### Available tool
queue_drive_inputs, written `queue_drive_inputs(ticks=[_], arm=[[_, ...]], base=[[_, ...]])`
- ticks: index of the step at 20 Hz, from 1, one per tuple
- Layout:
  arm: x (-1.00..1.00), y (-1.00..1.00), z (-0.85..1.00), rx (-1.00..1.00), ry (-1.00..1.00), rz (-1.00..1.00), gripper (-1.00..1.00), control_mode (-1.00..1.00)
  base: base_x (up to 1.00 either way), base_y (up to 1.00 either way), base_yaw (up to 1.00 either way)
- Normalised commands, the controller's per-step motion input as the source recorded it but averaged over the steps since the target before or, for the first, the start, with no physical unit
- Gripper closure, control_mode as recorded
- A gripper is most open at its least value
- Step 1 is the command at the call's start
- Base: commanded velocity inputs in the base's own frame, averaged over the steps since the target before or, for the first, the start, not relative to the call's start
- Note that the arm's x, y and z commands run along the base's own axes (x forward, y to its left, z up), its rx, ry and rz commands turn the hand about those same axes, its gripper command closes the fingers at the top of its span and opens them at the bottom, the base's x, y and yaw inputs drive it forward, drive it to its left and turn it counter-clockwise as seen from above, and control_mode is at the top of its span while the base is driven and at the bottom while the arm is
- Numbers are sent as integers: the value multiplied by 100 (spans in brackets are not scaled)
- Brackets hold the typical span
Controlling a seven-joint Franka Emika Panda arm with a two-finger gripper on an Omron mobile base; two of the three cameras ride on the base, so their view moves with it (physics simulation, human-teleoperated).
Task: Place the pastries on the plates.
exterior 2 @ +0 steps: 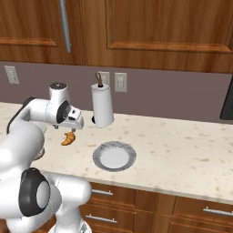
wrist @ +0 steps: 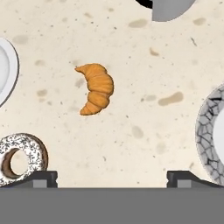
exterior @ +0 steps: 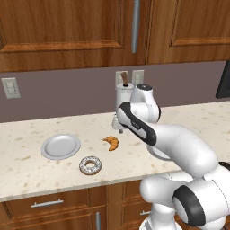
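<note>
The golden-orange croissant (wrist: 97, 89) lies on the counter between two plates, also seen as croissant (exterior: 111, 142) and croissant (exterior 2: 68, 139). The iced ring donut (exterior: 90, 165) sits near the counter's front edge, and in the hand view the donut (wrist: 19, 157) is by the left fingertip. One light-grey plate (exterior: 60, 146) lies left of the pastries. The other plate (exterior 2: 114, 156), with a crackled rim, lies to their right. My gripper (wrist: 113, 179) hangs open and empty above the counter, just short of the croissant; the hand (exterior: 117, 124) hovers over it.
A tall white paper towel holder (exterior 2: 102, 107) stands at the back against the wall, just behind the croissant. Wall outlets (exterior 2: 120, 82) sit above it. Wooden cabinets hang overhead. The counter's front edge (exterior: 67, 188) runs just below the donut.
</note>
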Motion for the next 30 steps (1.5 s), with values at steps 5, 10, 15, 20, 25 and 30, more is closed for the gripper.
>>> queue_drive_inputs(ticks=[5, 10, 15, 20, 25, 30], arm=[[26, 23, -32, 0, 4, 0, -100, -100], [24, 13, -34, 0, 3, 0, -100, -100], [33, 7, -30, 0, 4, 0, -100, -100], [29, 10, -34, 0, 4, 0, -100, -100], [27, 8, -37, 0, 3, 0, -100, -100], [23, 4, -35, 0, 2, 0, -100, -100]], base=[[0, 0, 0], [0, 0, 0], [0, 0, 0], [0, 0, 0], [0, 0, 0], [0, 0, 0]])
